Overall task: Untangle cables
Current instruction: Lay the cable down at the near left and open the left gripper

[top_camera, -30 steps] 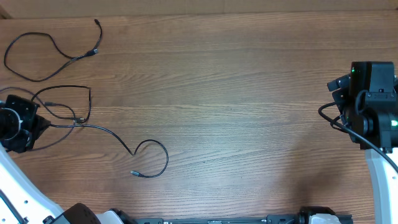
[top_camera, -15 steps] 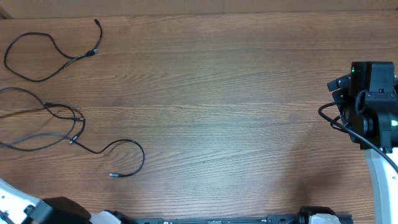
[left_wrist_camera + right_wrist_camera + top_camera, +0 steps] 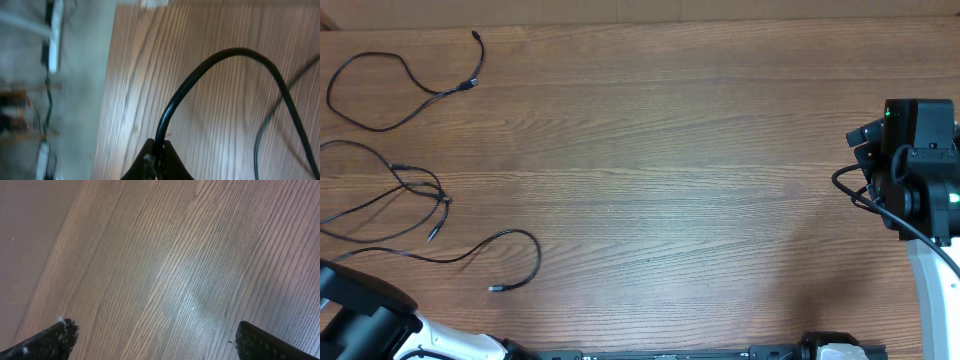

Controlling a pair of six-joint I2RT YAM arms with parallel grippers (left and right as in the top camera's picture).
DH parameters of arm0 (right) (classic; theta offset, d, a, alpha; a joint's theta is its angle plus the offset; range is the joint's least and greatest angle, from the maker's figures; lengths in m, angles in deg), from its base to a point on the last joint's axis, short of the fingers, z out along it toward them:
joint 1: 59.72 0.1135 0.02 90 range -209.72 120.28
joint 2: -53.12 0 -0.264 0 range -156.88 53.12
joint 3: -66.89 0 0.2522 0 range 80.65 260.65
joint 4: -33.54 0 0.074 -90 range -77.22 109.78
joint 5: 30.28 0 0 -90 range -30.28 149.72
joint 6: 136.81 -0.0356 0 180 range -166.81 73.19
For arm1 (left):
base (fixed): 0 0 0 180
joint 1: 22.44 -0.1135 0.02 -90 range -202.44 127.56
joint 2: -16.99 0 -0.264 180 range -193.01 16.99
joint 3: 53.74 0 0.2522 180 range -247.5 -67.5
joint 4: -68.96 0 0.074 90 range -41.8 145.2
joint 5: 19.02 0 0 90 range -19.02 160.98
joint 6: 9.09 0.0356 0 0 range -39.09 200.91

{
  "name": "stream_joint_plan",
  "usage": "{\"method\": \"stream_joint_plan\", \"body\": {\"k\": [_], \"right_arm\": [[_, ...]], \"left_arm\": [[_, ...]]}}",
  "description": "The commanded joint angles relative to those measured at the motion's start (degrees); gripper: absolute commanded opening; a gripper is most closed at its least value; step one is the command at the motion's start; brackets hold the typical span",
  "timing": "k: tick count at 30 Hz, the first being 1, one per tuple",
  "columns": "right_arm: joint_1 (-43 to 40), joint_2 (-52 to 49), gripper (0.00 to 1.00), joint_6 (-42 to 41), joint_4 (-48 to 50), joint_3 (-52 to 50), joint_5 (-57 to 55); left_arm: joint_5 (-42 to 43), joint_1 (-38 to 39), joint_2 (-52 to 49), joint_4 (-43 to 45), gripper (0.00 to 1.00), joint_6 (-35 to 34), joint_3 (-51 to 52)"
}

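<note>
While the left claw (image 3: pixel 157 166) is clamped on the first cable (image 3: pixel 220 54) at the table's (image 3: pixel 670 180) near left corner, that cable trails off across the wood. A second cable (image 3: pixel 438 195) lies in crossing strands by the left edge, and the third cable (image 3: pixel 448 93) loops at the far left. The right claw (image 3: pixel 159 339) hangs wide at the right side, gripping nothing

Right pincer (image 3: pixel 155 337) and green-lit wrist housing (image 3: pixel 918 150) are black, arm link (image 3: pixel 931 290) white.

Wood-grain table (image 3: pixel 700 180); seemingly glossy cable (image 3: pixel 220 55)
</note>
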Motion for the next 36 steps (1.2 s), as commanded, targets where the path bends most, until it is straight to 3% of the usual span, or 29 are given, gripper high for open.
{"method": "stream_joint_plan", "body": {"k": [1,7,13,15,16,18,23,29,35,36], "right_arm": [[-0.17,0.15,1.00,0.20,0.31,0.39,-0.85],[-0.17,0.15,1.00,0.20,0.31,0.39,-0.85],[-0.17,0.15,1.00,0.20,0.31,0.39,-0.85],[-0.17,0.15,1.00,0.20,0.31,0.39,-0.85],[-0.17,0.15,1.00,0.20,0.31,0.39,-0.85],[-0.17,0.15,1.00,0.20,0.31,0.39,-0.85],[-0.17,0.15,1.00,0.20,0.31,0.39,-0.85],[-0.17,0.15,1.00,0.20,0.31,0.39,-0.87],[-0.17,0.15,1.00,0.20,0.31,0.39,-0.85],[-0.17,0.15,1.00,0.20,0.31,0.39,-0.85]], "left_arm": [[-6.58,-0.09,-0.42,4.07,0.05,5.05,0.04],[-3.82,-0.20,-1.57,12.61,0.05,5.07,0.04],[-2.84,-0.35,-5.60,12.63,0.13,5.11,0.04],[-2.64,-0.35,-6.82,11.72,0.27,5.11,0.04],[-2.12,-0.35,-7.74,11.06,0.42,5.11,0.04],[-0.35,-0.35,-8.02,11.06,0.45,5.97,0.04],[12.44,0.00,-7.78,12.50,0.43,12.96,-0.04],[43.08,1.64,-8.15,13.40,0.66,23.91,0.00],[38.80,5.25,-9.49,11.89,0.67,21.22,0.26],[38.77,5.97,-9.86,11.93,0.75,19.78,0.39]]}}
